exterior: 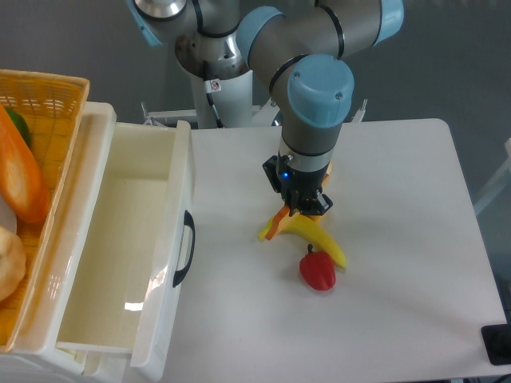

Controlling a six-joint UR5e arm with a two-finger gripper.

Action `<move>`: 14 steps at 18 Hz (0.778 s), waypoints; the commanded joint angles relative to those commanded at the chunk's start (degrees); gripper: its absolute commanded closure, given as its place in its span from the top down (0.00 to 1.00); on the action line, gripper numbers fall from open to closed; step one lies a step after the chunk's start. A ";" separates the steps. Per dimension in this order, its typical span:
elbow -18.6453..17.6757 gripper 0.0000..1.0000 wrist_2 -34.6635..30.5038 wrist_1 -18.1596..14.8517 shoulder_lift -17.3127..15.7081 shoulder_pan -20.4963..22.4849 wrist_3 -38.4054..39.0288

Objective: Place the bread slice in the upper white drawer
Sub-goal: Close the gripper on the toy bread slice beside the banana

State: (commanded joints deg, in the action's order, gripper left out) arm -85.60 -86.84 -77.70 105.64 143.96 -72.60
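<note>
The bread slice (278, 223) shows edge-on as a tilted orange strip just below and left of my gripper (302, 210). The fingers look closed on its upper end, and its lower end hangs over the left tip of a yellow banana. The upper white drawer (180, 171) stands pulled open at the left, a deep glossy tray with nothing visible inside and a curved black handle (184, 248) on its front. The gripper is to the right of the drawer's front, over the middle of the table.
A yellow banana (319, 238) and a red toy pepper (318, 271) lie just below the gripper. A woven yellow basket (48, 96) at the far left holds a long orange loaf (20, 175) and other food. The arm's base (211, 72) stands at the back.
</note>
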 joint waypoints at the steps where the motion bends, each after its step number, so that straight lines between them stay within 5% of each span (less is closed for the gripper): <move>1: -0.26 0.00 0.09 0.09 0.00 0.00 0.00; 10: 0.53 0.00 0.35 -0.35 -0.17 0.09 1.31; 14: 1.92 0.00 0.96 -0.44 -0.70 -0.26 8.33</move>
State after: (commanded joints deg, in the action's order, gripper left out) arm -83.68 -85.87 -78.13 104.94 143.70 -64.26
